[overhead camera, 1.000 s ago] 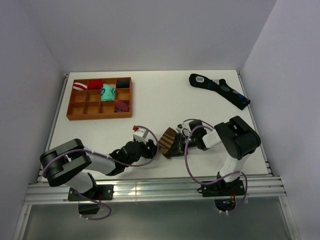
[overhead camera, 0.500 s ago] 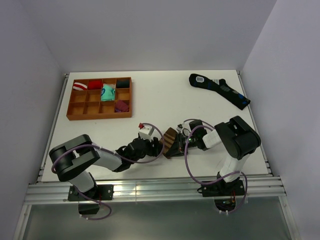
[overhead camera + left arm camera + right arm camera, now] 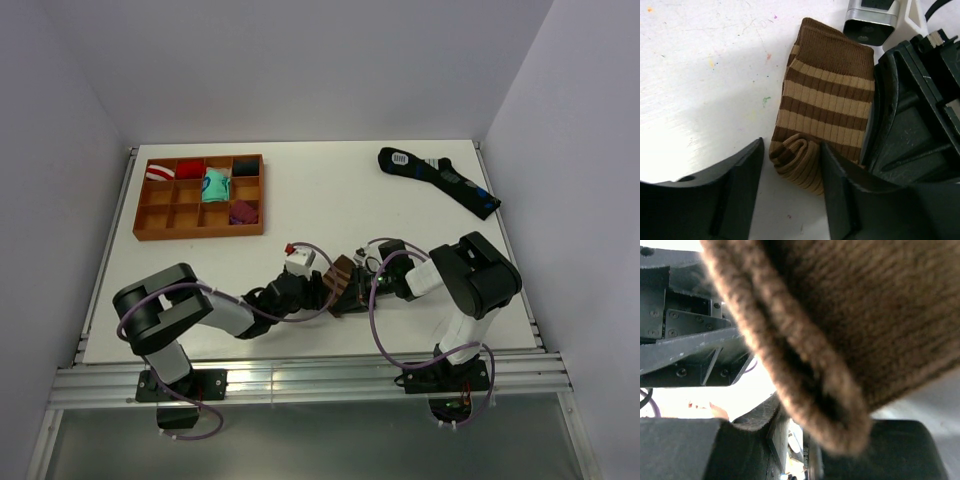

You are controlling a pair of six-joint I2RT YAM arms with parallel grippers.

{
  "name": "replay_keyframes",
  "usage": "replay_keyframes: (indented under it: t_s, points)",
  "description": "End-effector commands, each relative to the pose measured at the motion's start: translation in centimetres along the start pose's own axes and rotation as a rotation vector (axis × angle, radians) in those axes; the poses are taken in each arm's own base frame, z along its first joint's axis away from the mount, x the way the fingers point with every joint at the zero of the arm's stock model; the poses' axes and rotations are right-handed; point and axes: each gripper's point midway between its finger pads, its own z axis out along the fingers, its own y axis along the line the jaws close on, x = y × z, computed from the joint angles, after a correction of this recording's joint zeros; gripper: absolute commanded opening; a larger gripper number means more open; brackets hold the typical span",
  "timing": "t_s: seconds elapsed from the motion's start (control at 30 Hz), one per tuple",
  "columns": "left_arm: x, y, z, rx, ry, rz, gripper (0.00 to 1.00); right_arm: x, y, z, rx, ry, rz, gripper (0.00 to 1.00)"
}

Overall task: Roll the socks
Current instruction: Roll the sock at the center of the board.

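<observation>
The socks [image 3: 340, 283], brown with tan stripes, lie near the table's front between my two grippers. In the left wrist view the socks [image 3: 827, 100] lie flat, with the near end curled into a small roll [image 3: 799, 161]. My left gripper [image 3: 792, 147] is open around that roll: its right finger [image 3: 840, 190] touches the roll and its left finger [image 3: 735, 185] stands a little apart. My right gripper [image 3: 362, 283] sits at the socks' right edge. In the right wrist view brown knit [image 3: 865, 315] fills the upper right of the frame, and that gripper [image 3: 810, 450] looks shut on the socks.
A wooden compartment tray [image 3: 150, 228] at the back left holds small red, teal and purple bundles. A black-navy sock [image 3: 440, 180] with blue marks lies at the back right. The right wrist's camera housing [image 3: 870, 22] hangs just beyond the socks.
My left arm has reached rightward up to the socks, and its jaws have narrowed around the rolled end. The right arm and the socks have stayed put.
</observation>
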Motion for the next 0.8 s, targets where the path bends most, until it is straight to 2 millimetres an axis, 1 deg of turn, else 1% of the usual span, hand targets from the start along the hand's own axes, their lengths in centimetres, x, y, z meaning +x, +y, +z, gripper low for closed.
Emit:
replay_keyframes:
  t_s: [0.0, 0.07, 0.1, 0.3, 0.37, 0.4, 0.43, 0.47, 0.5, 0.53, 0.57, 0.63, 0.67, 0.73, 0.77]
  points:
    - [0.7, 0.9, 0.6, -0.071, 0.026, -0.003, 0.52, 0.1, -2.0, -0.1, 0.077, -0.023, 0.021, 0.01]
    - [1.0, 1.2, 0.8, -0.095, 0.039, -0.004, 0.48, 0.1, -2.2, -0.1, 0.09, -0.028, 0.02, 0.01]
    - [1.1, 1.2, 0.9, -0.101, 0.041, -0.005, 0.43, 0.0, -2.2, -0.2, 0.092, -0.031, 0.018, 0.01]
    - [2.0, 1.5, 1.1, -0.133, 0.09, -0.006, 0.31, -0.3, -2.7, -0.4, 0.138, -0.057, -0.003, 0.09]
    - [2.4, 1.4, 1.1, -0.129, 0.112, -0.01, 0.28, -0.6, -3.0, -0.5, 0.161, -0.074, -0.007, 0.14]
    - [2.7, 1.4, 1.1, -0.134, 0.135, -0.004, 0.23, -0.8, -2.9, -0.7, 0.167, -0.087, -0.028, 0.16]
    - [3.0, 1.2, 1.1, -0.126, 0.153, 0.002, 0.19, -0.7, -3.1, -0.8, 0.184, -0.09, -0.026, 0.2]
    - [3.2, 1.1, 1.1, -0.124, 0.169, 0.005, 0.13, -1.2, -3.1, -1.0, 0.208, -0.119, -0.047, 0.22]
    - [3.4, 1.2, 1.0, -0.135, 0.191, 0.011, 0.11, -1.4, -3.2, -1.2, 0.221, -0.129, -0.07, 0.25]
    - [3.6, 1.1, 1.0, -0.136, 0.21, 0.012, 0.1, -1.3, -3.5, -1.4, 0.243, -0.136, -0.066, 0.28]
    - [3.8, 1.1, 0.9, -0.135, 0.227, 0.016, 0.09, -1.6, -3.3, -1.6, 0.247, -0.153, -0.08, 0.29]
    - [4.2, 1.2, 0.9, -0.159, 0.273, 0.019, 0.07, -2.0, -3.6, -1.9, 0.28, -0.187, -0.08, 0.3]
    - [4.1, 0.9, 1.0, -0.159, 0.282, 0.019, 0.06, -2.3, -3.2, -2.1, 0.278, -0.208, -0.093, 0.31]
    - [4.7, 1.0, 0.4, -0.165, 0.319, 0.009, 0.06, -2.7, -3.3, -2.4, 0.298, -0.247, -0.096, 0.32]
    - [4.7, 1.0, 0.1, -0.163, 0.324, 0.003, 0.06, -3.1, -2.7, -2.6, 0.294, -0.273, -0.12, 0.32]
